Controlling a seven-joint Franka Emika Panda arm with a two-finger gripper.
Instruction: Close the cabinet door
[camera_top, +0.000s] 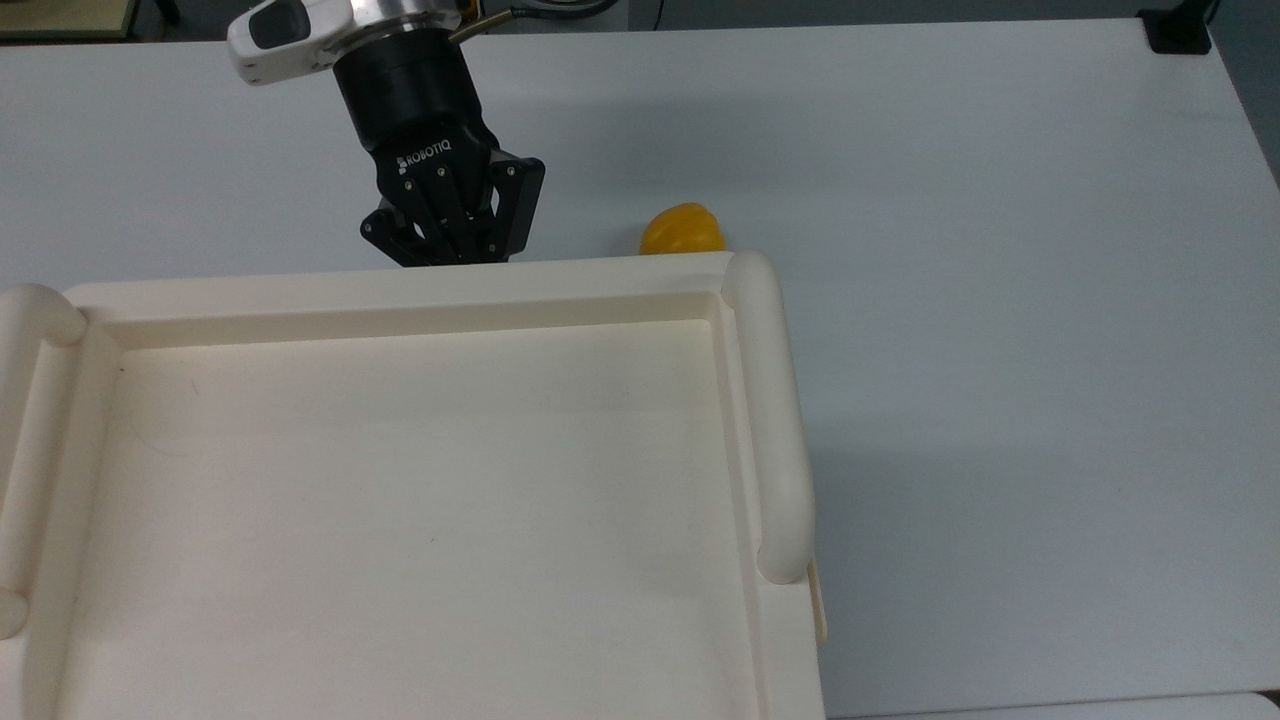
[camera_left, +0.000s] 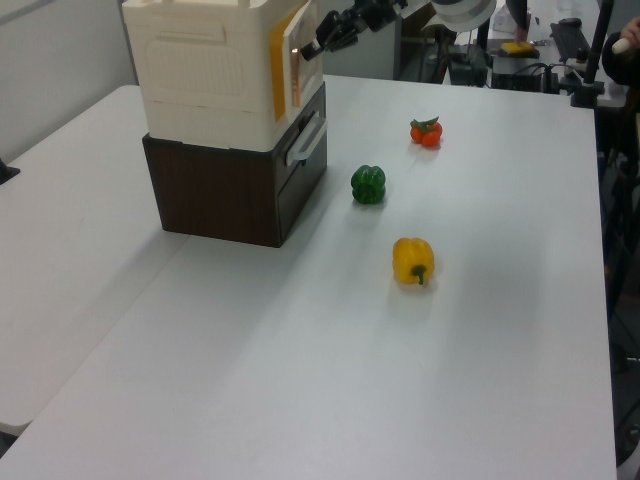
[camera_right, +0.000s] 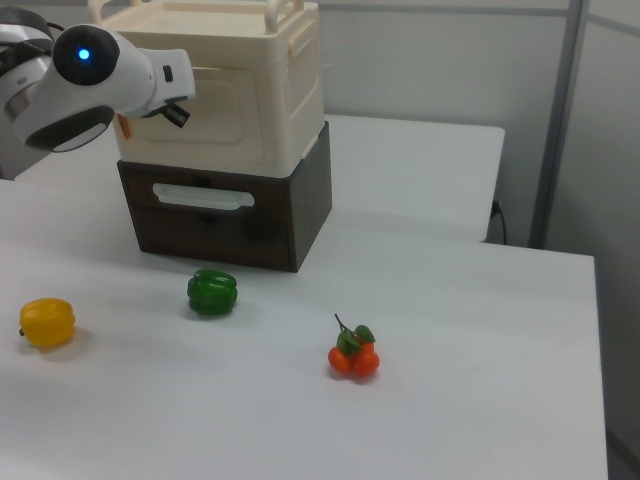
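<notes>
The cream cabinet (camera_top: 400, 285) fills the top view's lower left, with its recessed top and rounded side rails. In the left view the cabinet (camera_left: 200, 70) stands on a dark brown drawer unit (camera_left: 230, 195). The cabinet door (camera_left: 296, 62) is swung almost flat against the front, leaving a narrow orange-lit gap. My black gripper (camera_top: 450, 256) is shut, its tips pressed on the door's outer face just below the cabinet's top edge, which hides the door in the top view. The gripper (camera_left: 314, 45) touches the door's upper part. In the right view the door (camera_right: 225, 110) looks nearly flush.
On the white table lie a yellow pepper (camera_left: 413, 261), a green pepper (camera_left: 368, 184) and a bunch of tomatoes (camera_left: 427, 131). The yellow pepper (camera_top: 683, 230) sits just right of the gripper in the top view. The arm's white wrist (camera_right: 85, 70) hangs before the cabinet.
</notes>
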